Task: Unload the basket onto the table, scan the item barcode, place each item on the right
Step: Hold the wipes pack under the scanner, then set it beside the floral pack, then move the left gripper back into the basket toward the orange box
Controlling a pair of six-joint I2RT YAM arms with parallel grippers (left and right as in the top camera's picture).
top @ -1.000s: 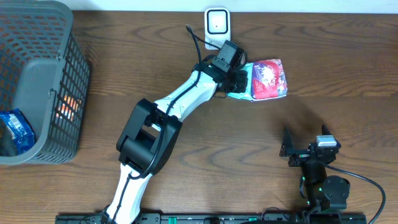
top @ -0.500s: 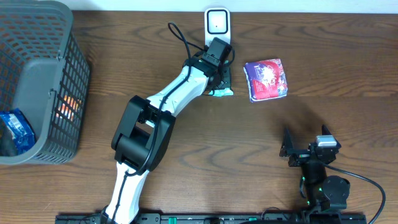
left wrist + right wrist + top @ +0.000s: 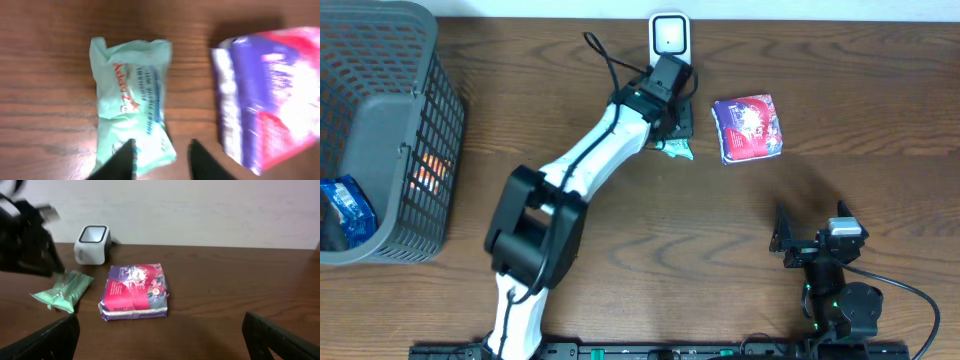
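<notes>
Your left arm [image 3: 590,165] is stretched out long, running from its base at the near edge of the worktop [image 3: 880,90] diagonally up and to the right toward the far middle, with the elbow block sitting near and left and the wrist bent down over the goods. The left tool [image 3: 677,130] hangs just above the green packet [image 3: 676,148]. In the wrist view you can see its two dark fingers [image 3: 125,160] standing apart, one overlapping the near end of that packet and the other over bare wood, so nothing is clamped between them. The green packet lies flat on the worktop, crumpled, with red and blue print facing up. It sits just on the near side of the white scanner [image 3: 669,35] and to the left of the purple and pink packet [image 3: 748,127], with a strip of wood showing between the two packets. Your right arm [image 3: 830,285] is folded up compactly at the near right edge, well away from everything. The right tool [image 3: 160,345] has its fingers spread wide, pointing across the worktop toward the scanner and both packets and gripping nothing. The grey mesh basket [image 3: 445,130] stands at the far left, with a blue packet [image 3: 345,210] lying inside it.
</notes>
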